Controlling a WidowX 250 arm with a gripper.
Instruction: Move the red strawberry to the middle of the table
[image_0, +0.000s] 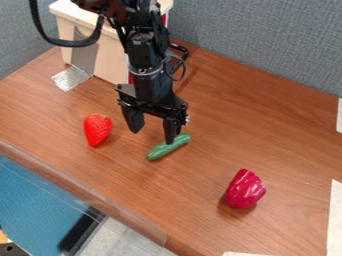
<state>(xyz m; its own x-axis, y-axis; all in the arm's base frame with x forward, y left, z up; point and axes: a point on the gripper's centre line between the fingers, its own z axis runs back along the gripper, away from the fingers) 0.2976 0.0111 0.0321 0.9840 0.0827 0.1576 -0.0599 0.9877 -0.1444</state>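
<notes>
One gripper (153, 136) hangs upright, fingers spread, by the cucumber (159, 151).

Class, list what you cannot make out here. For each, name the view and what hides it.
All in the camera view:
- Arm: its base, cut off by the top edge.
- Pale box: partly hidden behind the arm.
- Green cucumber: a bit behind one jaw's tip; contact is unclear.
- Strawberry: its underside, hidden by its own body.
</notes>
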